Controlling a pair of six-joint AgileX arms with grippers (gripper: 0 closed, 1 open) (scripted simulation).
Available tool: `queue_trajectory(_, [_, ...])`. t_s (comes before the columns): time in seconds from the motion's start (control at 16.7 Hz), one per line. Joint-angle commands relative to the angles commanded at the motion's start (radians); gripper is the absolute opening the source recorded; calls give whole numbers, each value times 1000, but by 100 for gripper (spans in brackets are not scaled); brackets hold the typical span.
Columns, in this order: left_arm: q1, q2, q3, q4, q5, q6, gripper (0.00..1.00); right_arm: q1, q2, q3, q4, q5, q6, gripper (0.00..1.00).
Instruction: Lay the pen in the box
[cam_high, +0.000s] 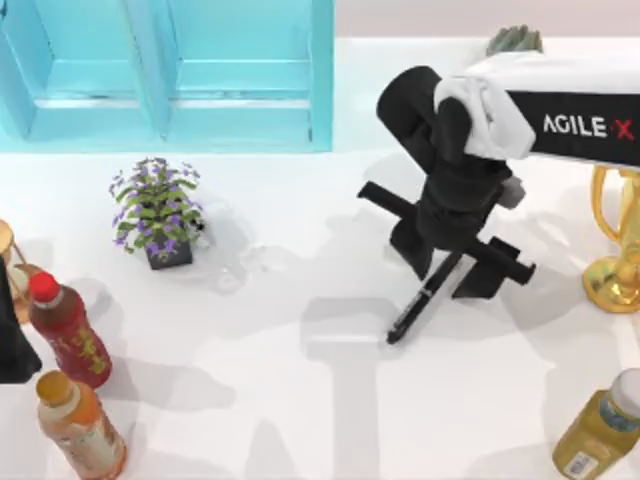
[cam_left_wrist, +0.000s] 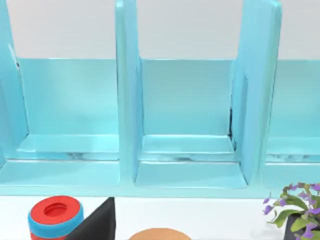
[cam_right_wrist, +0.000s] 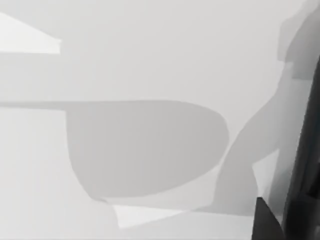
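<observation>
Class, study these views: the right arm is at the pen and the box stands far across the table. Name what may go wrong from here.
1. The pen hangs slanted below the right gripper, apparently gripped near one end; it may swing or slip out.
2. The potted plant stands just before the box; a low carry might clip it.
3. The box's walls and divider stand tall; the pen could strike a rim and fall outside. The left arm waits at the left edge.

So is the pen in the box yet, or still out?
Out. The pen hangs slanted under the right gripper, over the white table, well clear of the box at the table's far left.
</observation>
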Motion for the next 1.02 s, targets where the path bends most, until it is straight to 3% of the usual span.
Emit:
queue_trajectory(0.3, [0,0,0,0,0,0,100,0,0,0,0,0,0,0])
queue_trajectory(1.02, [0,0,0,0,0,0,100,-6,-161,261,-434,26,-38,0])
